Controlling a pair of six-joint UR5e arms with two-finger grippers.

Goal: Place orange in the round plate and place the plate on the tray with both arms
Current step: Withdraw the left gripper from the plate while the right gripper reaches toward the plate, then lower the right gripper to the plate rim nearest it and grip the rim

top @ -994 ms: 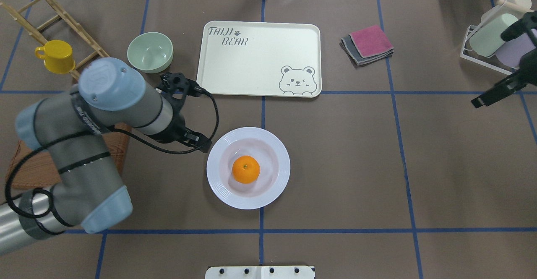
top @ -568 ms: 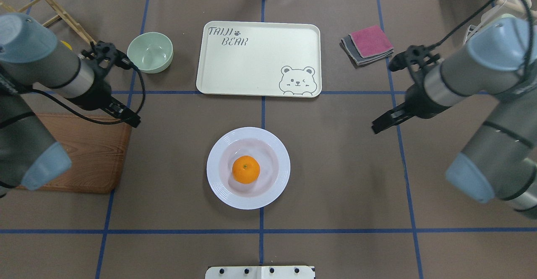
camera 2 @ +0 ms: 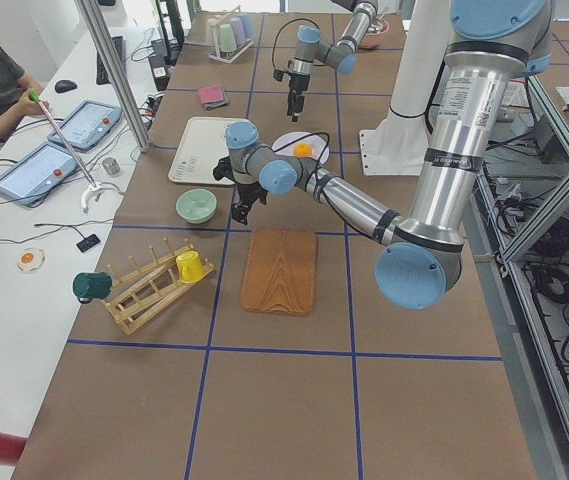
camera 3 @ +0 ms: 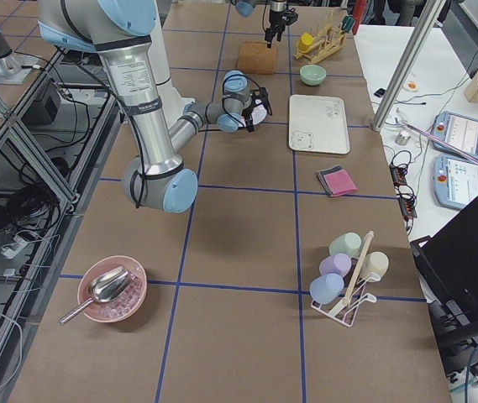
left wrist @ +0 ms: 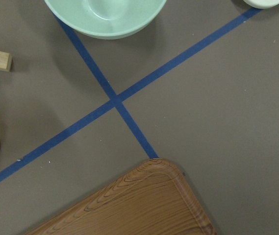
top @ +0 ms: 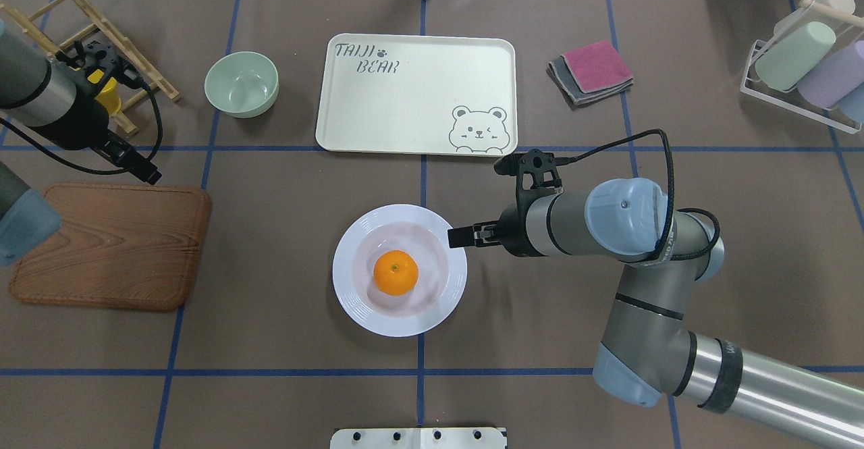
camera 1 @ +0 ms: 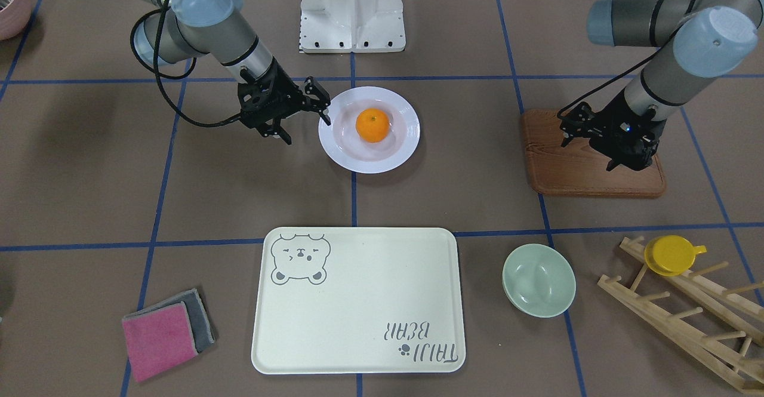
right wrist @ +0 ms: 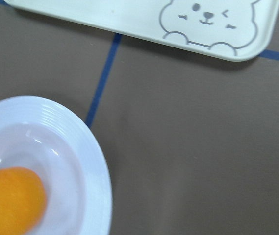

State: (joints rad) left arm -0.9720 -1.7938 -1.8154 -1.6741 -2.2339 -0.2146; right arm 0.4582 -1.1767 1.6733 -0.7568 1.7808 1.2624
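The orange [top: 395,272] lies in the middle of the white round plate [top: 351,300], which stands on the table's centre, on the near side of the cream tray [top: 418,98]. My right gripper [top: 459,236] is at the plate's right rim. In the front-facing view it [camera 1: 305,127] is open, one fingertip by the rim, with nothing held. My left gripper [top: 145,171] hangs far to the left over the far edge of the wooden board [top: 108,246], open and empty. The right wrist view shows the orange [right wrist: 12,203], the plate's rim [right wrist: 97,166] and the tray's bear corner [right wrist: 129,19].
A pale-green bowl [top: 241,84] sits left of the tray. A yellow cup [camera 1: 671,255] hangs on a wooden rack at the far left. Folded cloths [top: 594,71] lie right of the tray, and a cup rack [top: 803,71] stands at the far right.
The left arm has drawn back from the plate to the far left, over the board's edge. The right arm has swung in from the right to the plate's right rim. Plate and orange stayed put.
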